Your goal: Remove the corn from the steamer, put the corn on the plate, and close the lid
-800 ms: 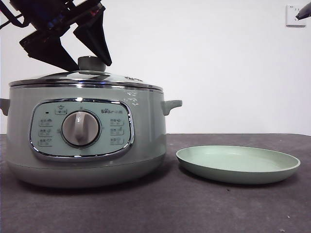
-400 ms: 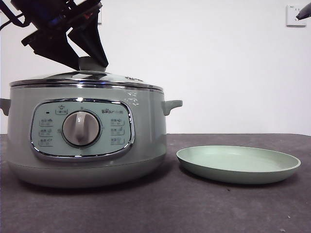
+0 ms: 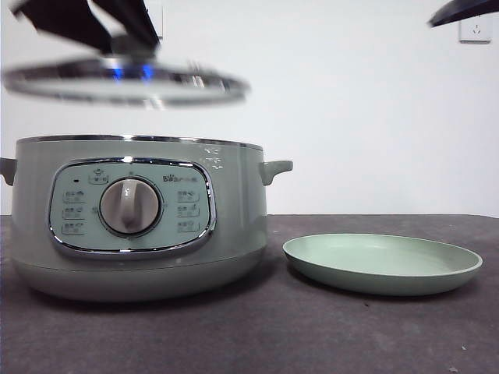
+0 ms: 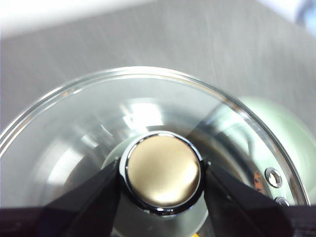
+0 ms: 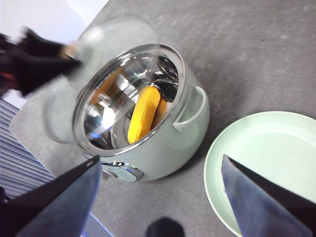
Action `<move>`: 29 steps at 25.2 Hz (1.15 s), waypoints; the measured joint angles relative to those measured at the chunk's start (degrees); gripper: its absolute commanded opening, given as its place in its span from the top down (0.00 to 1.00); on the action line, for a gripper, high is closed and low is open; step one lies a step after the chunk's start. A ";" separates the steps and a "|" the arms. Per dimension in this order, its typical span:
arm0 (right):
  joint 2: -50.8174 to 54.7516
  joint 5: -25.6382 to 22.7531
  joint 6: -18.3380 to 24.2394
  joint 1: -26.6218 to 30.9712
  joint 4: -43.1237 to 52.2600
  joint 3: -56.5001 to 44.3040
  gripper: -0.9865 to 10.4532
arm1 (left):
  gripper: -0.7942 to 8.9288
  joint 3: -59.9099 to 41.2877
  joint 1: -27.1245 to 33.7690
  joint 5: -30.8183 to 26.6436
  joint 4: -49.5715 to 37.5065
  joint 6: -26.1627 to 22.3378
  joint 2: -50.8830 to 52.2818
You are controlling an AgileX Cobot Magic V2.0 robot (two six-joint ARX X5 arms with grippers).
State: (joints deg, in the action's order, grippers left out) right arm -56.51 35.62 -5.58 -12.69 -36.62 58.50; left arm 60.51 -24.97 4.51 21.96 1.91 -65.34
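Observation:
My left gripper [image 3: 129,45] is shut on the pale knob [image 4: 163,170] of the lid [image 3: 125,82] and holds the lid in the air, well above the steamer [image 3: 132,218]. The steamer stands open at the left of the table. In the right wrist view the yellow-orange corn [image 5: 142,113] lies inside the steamer [image 5: 190,133], with the blurred lid [image 5: 69,103] off to one side of its rim. The pale green plate [image 3: 382,263] sits empty to the right of the steamer, and it also shows in the right wrist view [image 5: 266,158]. My right gripper [image 5: 160,195] is open and empty, high above steamer and plate.
The dark grey table [image 3: 312,335] runs under both things. A white wall with a socket [image 3: 474,29] stands behind. A black tip of the right arm [image 3: 460,12] shows at the top right corner.
The left gripper has lifted the lid off the steamer and raised it clear of the rim. The black tip at the top right has come further into view.

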 measured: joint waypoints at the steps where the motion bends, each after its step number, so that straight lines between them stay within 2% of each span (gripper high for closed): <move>1: -0.96 -1.07 -0.46 -1.51 0.57 0.20 0.56 | 0.93 0.00 -0.02 -1.31 0.00 0.00 1.64; 7: -10.62 -8.48 -1.73 -12.92 0.76 5.79 0.56 | 0.93 0.00 0.00 -9.70 2.32 0.00 12.41; 13: -22.62 -16.24 -2.12 -23.19 0.26 16.11 0.56 | 0.93 0.02 0.00 -19.06 7.43 -0.02 21.90; 18: -38.84 -24.90 -2.12 -30.64 -7.45 33.03 0.56 | 0.93 0.02 0.00 -27.61 14.40 -1.70 28.94; 24: -54.64 -33.90 -0.83 -35.85 -12.94 47.50 0.56 | 0.93 0.02 0.00 -28.37 18.93 -2.82 30.58; 29: -62.93 -34.34 -0.33 -36.50 -11.34 48.59 0.56 | 0.93 0.02 0.00 -28.13 18.97 -2.82 30.34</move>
State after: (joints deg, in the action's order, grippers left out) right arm -119.44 1.28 -5.91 -49.19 -47.97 107.09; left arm 60.53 -24.97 -23.62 40.93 -0.91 -35.00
